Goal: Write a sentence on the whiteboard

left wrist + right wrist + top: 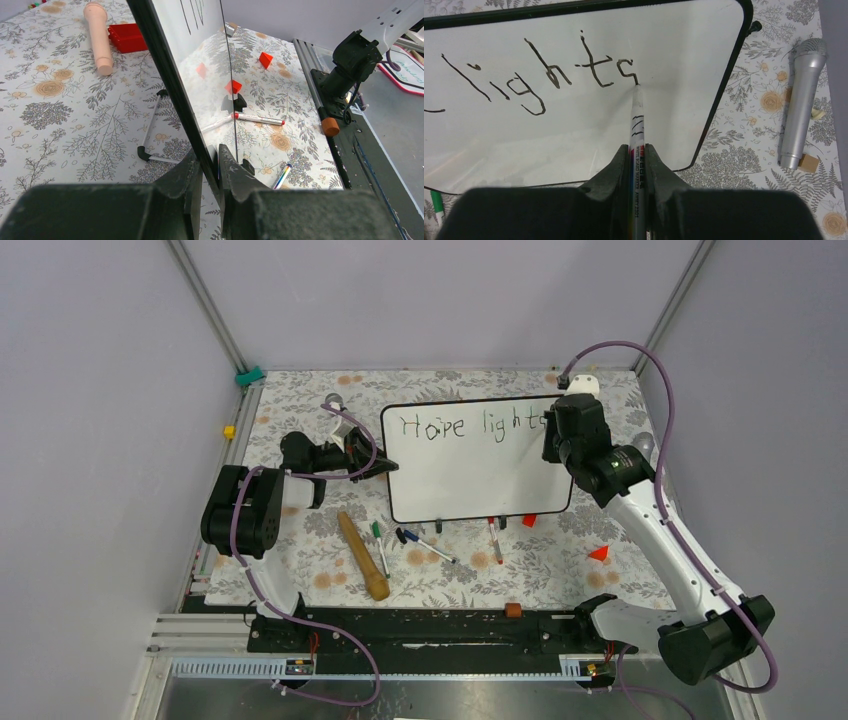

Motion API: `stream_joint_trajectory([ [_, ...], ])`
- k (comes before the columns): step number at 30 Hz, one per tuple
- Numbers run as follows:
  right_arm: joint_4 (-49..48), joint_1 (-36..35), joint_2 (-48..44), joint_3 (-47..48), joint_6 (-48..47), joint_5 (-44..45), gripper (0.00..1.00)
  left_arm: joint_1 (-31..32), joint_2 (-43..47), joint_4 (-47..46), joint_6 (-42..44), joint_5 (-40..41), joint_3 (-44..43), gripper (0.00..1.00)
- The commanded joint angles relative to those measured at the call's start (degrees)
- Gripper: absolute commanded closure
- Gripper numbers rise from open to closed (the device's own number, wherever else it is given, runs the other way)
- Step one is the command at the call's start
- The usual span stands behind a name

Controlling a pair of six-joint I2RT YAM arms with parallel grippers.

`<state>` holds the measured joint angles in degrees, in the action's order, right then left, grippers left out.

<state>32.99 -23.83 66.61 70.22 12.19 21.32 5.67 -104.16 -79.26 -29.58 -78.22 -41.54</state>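
1 whiteboard (pixel 470 480) stands before us, propped at a tilt on the flowered table (pixel 560 575), toward its middle and far side. We find the left claw (pixel 210 159) clamped on the board's black left edge, a finger on each face. We see the right claw (pixel 637 152) squeezed tight around a white marker (pixel 636 117), whose tip touches the board near its far right corner, at the foot of a half-formed last letter. We read the sentence (pixel 468 426) in 1 line of dark strokes: "Hope light" and that unfinished letter. We note a silver microphone (pixel 801 100) lying on the table just beside the board's right edge, and a wooden pin (pixel 362 555) with several loose pens (pixel 425 545) near the board's front edge.
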Motion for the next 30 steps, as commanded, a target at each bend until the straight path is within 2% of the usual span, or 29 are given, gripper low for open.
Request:
stream_joint_trajectory([
  [1,1.2,0.4,0.6,1.8,-0.8,-0.9,1.0,0.0,0.3,-5.2,7.0,-2.2,0.2,1.0],
  [12,-1.5,0.4,0.1,1.8,-0.1,-4.8,1.0,0.0,0.4,-5.2,7.1,-2.4,0.2,1.0],
  [19,2.3,0.4,-4.0,3.6,1.7,-10.0,1.0,0.0,0.3,-5.2,7.0,-2.3,0.1,1.0],
  [26,5.3,0.4,-8.3,3.0,1.6,-11.4,1.0,0.0,0.4,-5.2,7.1,-2.3,0.2,1.0],
  [30,3.6,0.3,-9.0,2.1,3.0,-18.0,1.0,0.0,0.4,-5.2,7.2,-2.4,0.3,1.0],
])
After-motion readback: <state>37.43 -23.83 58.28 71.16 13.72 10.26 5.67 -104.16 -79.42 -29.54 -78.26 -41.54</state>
